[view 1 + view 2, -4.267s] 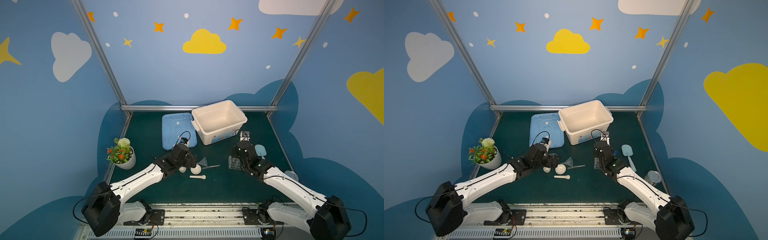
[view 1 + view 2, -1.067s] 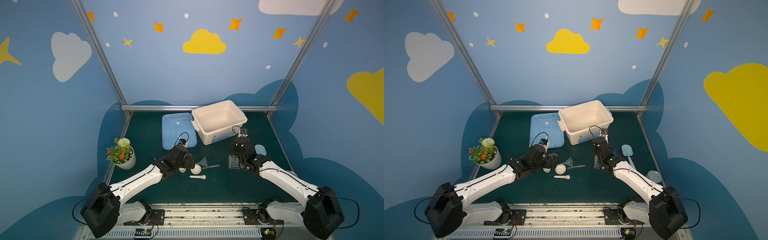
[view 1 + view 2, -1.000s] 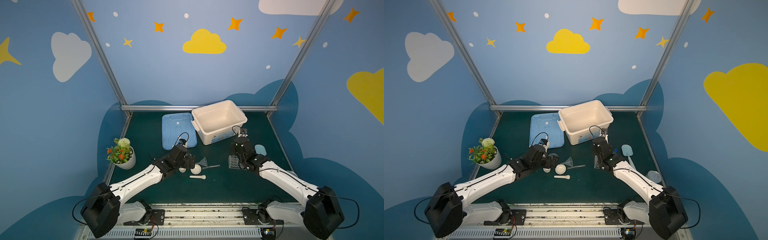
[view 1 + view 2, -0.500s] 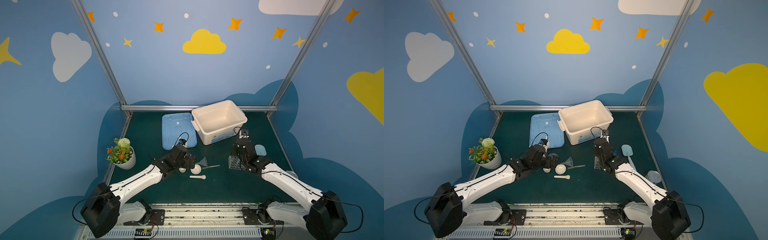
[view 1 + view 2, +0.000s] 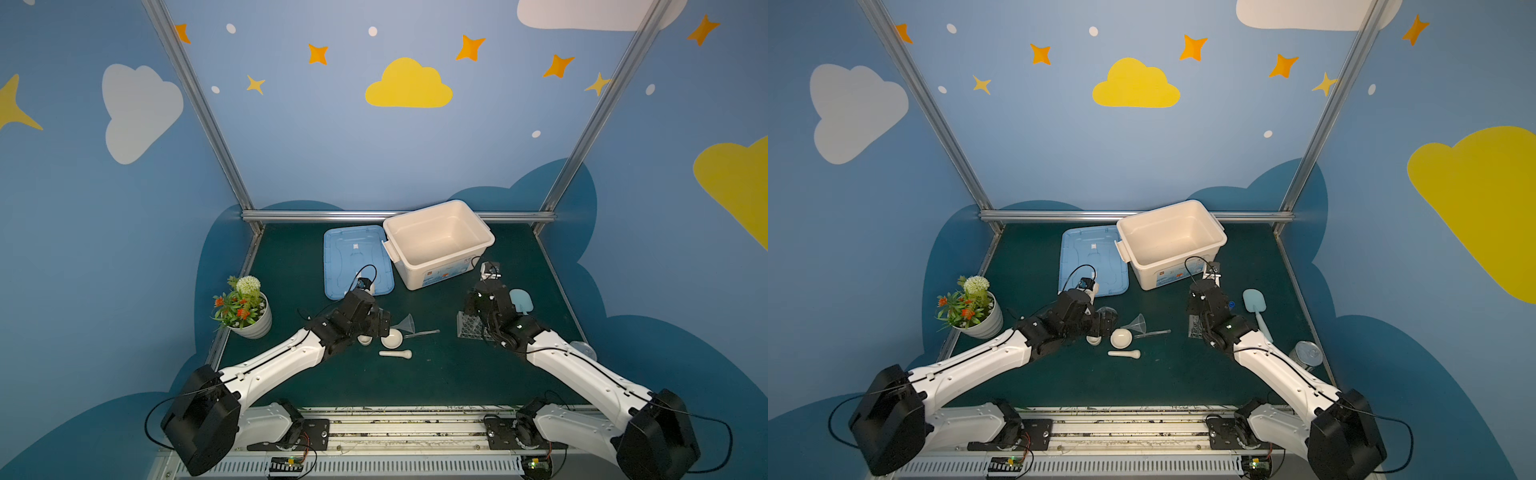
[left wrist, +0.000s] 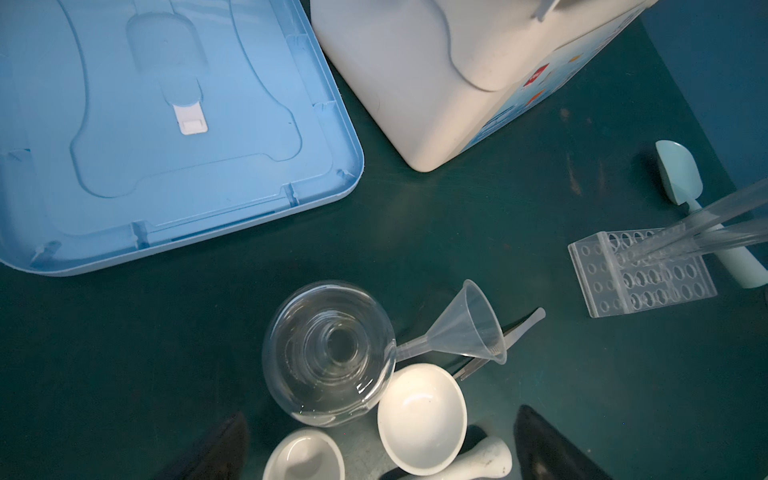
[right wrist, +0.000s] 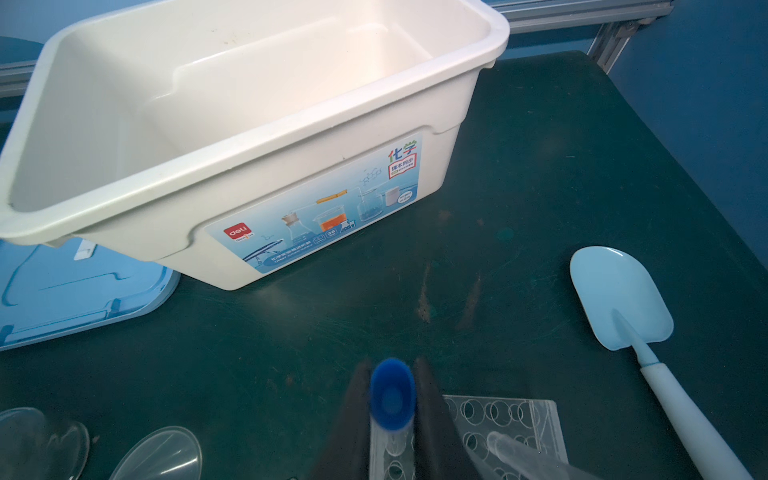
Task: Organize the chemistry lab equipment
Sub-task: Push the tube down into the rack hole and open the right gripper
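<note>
At the left of both top views the plant (image 5: 243, 309) stands by the mat's edge, well apart from the rest. Right of it the left gripper (image 5: 381, 326) hangs low over the middle cluster, its jaws wide apart and holding nothing. In the left wrist view we see its dark fingers (image 6: 216, 449) flanking the cup (image 6: 305, 457) and the mortar (image 6: 422, 415). The flask (image 6: 328, 353) stands upright just above them in that frame, touching the mortar's rim. The funnel (image 6: 469, 324) lies on its side with its stem tip against the flask, and the rod (image 6: 519, 328) lies partly under its mouth. In a top view the pestle (image 5: 395, 354) lies flat just below the mortar. Above the cluster the lid (image 5: 355, 257) lies flat on the mat, and the open bin (image 5: 440, 274) stands just right of it.

Further right the rack (image 5: 466, 328) sits on the mat at mid-height of the frame. The right gripper (image 7: 392, 370) is over it, clamped on a blue-capped tube (image 7: 392, 399). The tube points down at the rack's holes, but we cannot tell whether it is seated. Another tube (image 7: 523, 457) leans out of the rack beside it. The scoop (image 5: 520, 300) lies just right of the rack, and a can (image 5: 1306, 353) stands at the mat's right edge.
</note>
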